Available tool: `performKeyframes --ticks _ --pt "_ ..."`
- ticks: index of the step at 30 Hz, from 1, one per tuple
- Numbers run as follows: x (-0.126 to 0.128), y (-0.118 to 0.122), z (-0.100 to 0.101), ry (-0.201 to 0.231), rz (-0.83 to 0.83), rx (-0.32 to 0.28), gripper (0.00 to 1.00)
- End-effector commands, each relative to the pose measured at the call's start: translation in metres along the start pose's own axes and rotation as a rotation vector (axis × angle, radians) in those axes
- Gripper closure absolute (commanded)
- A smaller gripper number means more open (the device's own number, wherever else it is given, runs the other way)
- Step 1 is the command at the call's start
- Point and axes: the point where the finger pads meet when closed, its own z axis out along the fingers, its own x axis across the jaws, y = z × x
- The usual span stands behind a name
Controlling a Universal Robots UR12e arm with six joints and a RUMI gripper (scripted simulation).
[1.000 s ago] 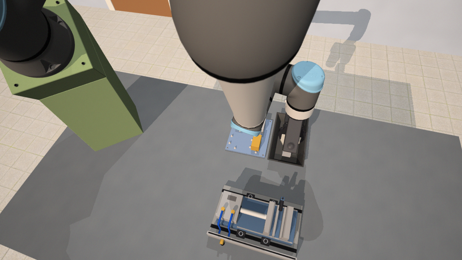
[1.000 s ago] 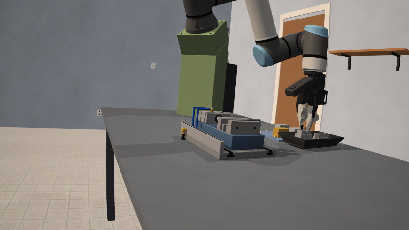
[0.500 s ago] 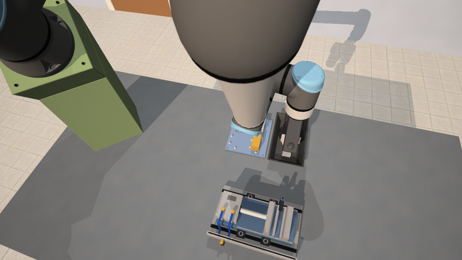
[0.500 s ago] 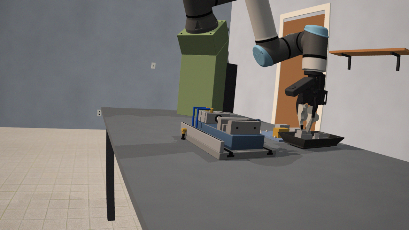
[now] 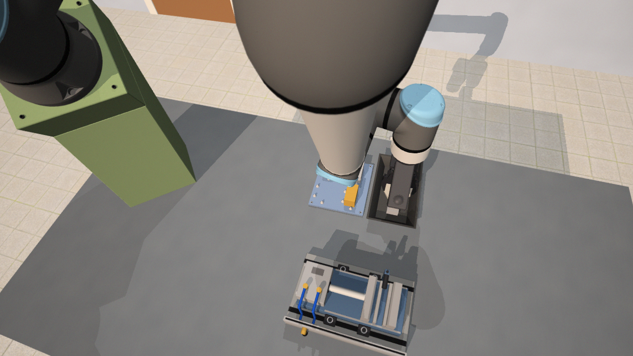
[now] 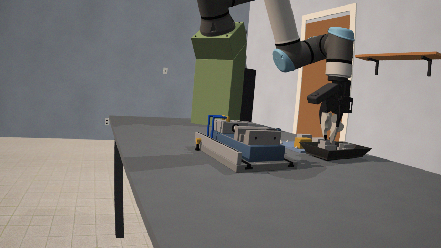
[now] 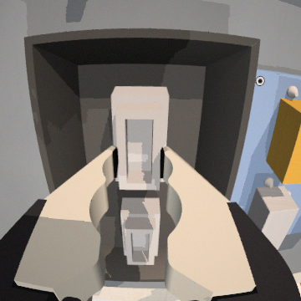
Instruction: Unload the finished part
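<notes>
My gripper point(image 7: 139, 149) point(image 6: 329, 137) is shut on the finished part point(image 7: 139, 138) point(image 6: 324, 144), a pale grey block with a pocket on top. It holds the block low inside the black outfeed tray point(image 7: 54, 117) point(image 6: 326, 153) point(image 5: 375, 190); I cannot tell whether the block touches the floor. A second pocketed block point(image 7: 140, 234) point(image 6: 347, 145) lies in the tray just beside it, apart from the held one. The vise point(image 5: 349, 300) point(image 6: 246, 142) stands nearer the table's front with nothing between its jaws. In the top view the wrist hides the fingers.
A blue fixture plate point(image 5: 323, 195) point(image 7: 251, 138) lies beside the tray with an orange block point(image 5: 351, 195) point(image 6: 302, 141) point(image 7: 288, 142) and a grey block point(image 7: 276, 213) on it. The green pedestal point(image 5: 110, 110) point(image 6: 218, 80) stands at the table's back.
</notes>
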Motion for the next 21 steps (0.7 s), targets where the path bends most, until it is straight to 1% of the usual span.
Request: performKeyframes --ticks 1,21 --pt "-0.0006 0.0001 -0.0003 -0.001 0.000 0.000 1.00" --pt "-0.0006 0.0001 0.0075 -0.001 0.000 0.000 1.00"
